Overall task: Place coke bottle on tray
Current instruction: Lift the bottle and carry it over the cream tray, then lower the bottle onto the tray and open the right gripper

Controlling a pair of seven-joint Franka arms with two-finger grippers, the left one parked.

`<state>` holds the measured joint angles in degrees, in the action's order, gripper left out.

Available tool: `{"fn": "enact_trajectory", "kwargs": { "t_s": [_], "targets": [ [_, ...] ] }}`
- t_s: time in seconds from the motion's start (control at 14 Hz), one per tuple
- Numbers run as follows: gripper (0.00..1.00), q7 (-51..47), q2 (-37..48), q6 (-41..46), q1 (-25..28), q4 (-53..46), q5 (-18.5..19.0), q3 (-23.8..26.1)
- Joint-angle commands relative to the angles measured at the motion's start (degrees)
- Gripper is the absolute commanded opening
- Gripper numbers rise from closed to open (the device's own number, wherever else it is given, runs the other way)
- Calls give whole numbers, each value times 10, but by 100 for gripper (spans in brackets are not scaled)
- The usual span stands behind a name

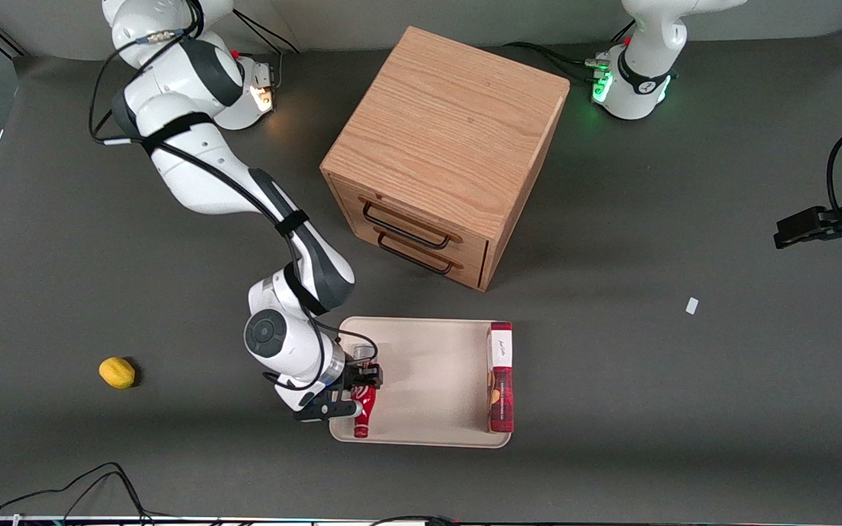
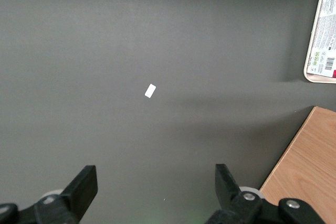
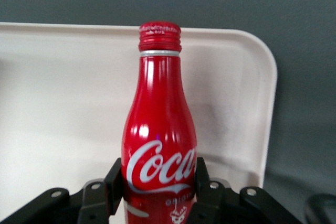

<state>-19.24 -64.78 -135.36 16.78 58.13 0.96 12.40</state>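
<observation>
The coke bottle (image 1: pixel 364 413) (image 3: pixel 159 124) is slim and red with white script and a red cap. It lies over the beige tray (image 1: pixel 428 380) (image 3: pixel 63 103), at the tray's end toward the working arm, near the corner closest to the front camera. Its cap points toward that camera. My right gripper (image 1: pixel 354 402) (image 3: pixel 158 174) is shut on the bottle's lower body, a black finger pressed against each side. Whether the bottle rests on the tray floor or hangs just above it cannot be told.
A flat red-and-white box (image 1: pixel 501 380) (image 2: pixel 325 35) lies along the tray's end toward the parked arm. A wooden drawer cabinet (image 1: pixel 443 153) stands farther from the front camera than the tray. A yellow fruit (image 1: pixel 117 372) and a white scrap (image 1: pixel 692 306) lie on the table.
</observation>
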Motion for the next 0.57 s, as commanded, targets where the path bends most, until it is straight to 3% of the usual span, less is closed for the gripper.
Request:
{"fn": "enact_trajectory", "kwargs": {
  "t_s": [0.0,0.14,0.29,0.36,0.43,0.5],
  "targets": [
    [0,6,-3,5,0,-21,-15,3],
    [3,6,-3,5,-1,-21,-15,3],
    [41,6,-3,5,-1,-21,-15,2],
    [90,6,-2,5,-1,-18,-15,2],
    [100,7,-2,5,-1,-16,-15,1],
    [100,7,-2,4,0,-16,-14,1]
  ]
}}
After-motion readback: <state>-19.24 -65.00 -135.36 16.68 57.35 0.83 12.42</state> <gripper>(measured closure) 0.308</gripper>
